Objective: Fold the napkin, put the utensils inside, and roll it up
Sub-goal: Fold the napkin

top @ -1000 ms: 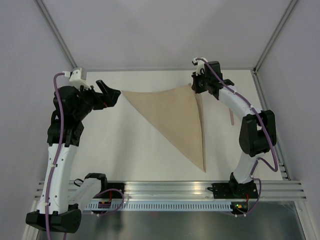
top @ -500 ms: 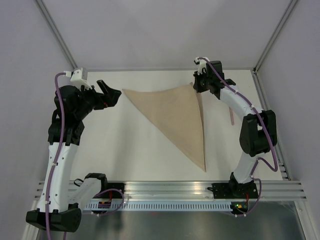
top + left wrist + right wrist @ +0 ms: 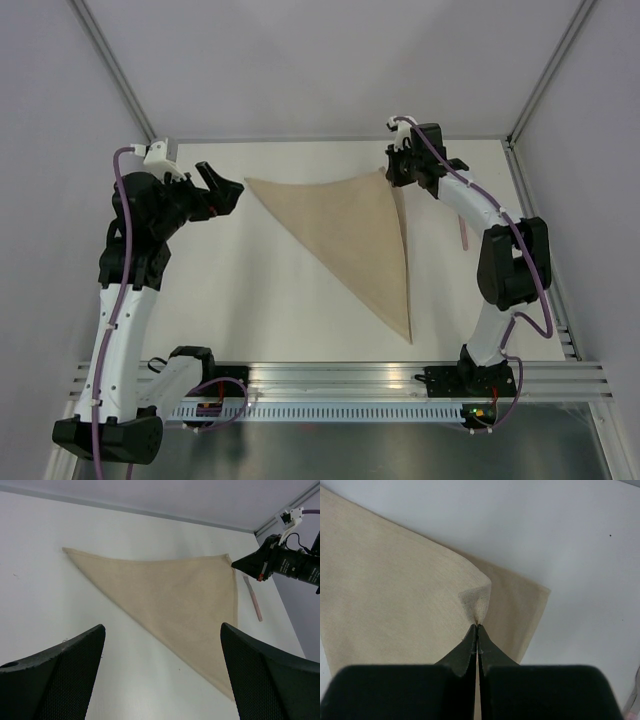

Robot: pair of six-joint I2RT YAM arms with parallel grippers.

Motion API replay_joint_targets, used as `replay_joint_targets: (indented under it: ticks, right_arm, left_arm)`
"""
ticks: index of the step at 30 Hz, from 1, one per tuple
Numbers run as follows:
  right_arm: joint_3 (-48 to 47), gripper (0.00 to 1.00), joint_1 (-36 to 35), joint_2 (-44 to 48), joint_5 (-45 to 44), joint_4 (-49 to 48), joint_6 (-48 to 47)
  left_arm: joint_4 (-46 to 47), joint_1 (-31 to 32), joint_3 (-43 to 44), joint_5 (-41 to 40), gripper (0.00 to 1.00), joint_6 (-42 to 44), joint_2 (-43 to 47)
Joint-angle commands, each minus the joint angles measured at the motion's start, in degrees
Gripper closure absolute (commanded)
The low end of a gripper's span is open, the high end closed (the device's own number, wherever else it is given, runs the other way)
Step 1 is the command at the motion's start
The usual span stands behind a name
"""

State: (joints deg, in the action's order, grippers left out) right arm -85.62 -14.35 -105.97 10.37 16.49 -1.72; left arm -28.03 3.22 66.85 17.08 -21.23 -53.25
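Now | napkin (image 3: 350, 235) folded into a triangle, one corner lifted off worktop (image 3: 250, 290) | right pincer (image 3: 477, 626) clenched on its far right corner | left pincer (image 3: 228, 188) released, near far-left corner, not touching | fork (image 3: 254, 600) lies right of napkin

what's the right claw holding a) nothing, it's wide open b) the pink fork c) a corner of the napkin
c, the right claw is shut on a puckered corner of the napkin, while the fork lies apart from it.

White-and-black arms (image 3: 112, 330); purple cables (image 3: 113, 176)
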Motion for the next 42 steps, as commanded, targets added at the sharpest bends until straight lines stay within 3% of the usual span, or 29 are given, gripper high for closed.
replay_joint_targets:
  ticks: [1,12,18,21,22,24,26,30,36,42]
  right_arm:
    - [-0.7,1.0,0.4,-2.0,-1.5,-1.6,0.0]
    - [-2.3,1.0,1.1,-7.0,-4.5,-0.4,-1.1]
    - [-3.8,0.89,1.8,-9.4,-6.4,0.7,-1.7]
    - [-5.9,0.73,2.6,-10.5,-6.9,2.3,-1.7]
    - [-7.4,0.58,2.9,-10.7,-6.7,2.9,-1.5]
    - [-9.0,0.44,4.2,-11.1,-6.2,4.8,-1.1]
    - [-10.9,0.39,6.2,-10.7,-6.3,5.9,-0.4]
    - [-10.9,0.4,10.4,-8.7,-6.3,10.4,0.3]
    - [-2.5,0.51,17.9,-5.0,-6.5,12.9,-3.6]
    - [4.7,0.52,21.3,-2.0,-7.6,12.4,-6.3]
  left_arm:
    - [2.7,-0.2,-0.9,1.6,0.0,-2.1,0.2]
    - [4.2,-0.2,-4.1,1.6,0.0,-2.0,0.6]
    - [4.7,-0.2,-5.1,1.8,0.0,-1.4,0.8]
    - [4.6,-0.2,-5.4,2.5,0.0,-1.3,1.0]
    - [4.5,-0.2,-5.3,2.9,0.0,-1.3,1.1]
    - [4.2,-0.3,-5.3,3.4,0.0,-0.8,1.5]
    - [3.7,-0.2,-5.3,3.7,0.0,-0.3,2.0]
    - [1.8,-0.2,-5.3,4.5,0.0,1.4,3.0]
    - [0.1,-0.3,-6.5,5.4,0.0,2.8,5.8]
    - [0.8,-0.2,-8.5,6.3,0.0,2.7,6.5]
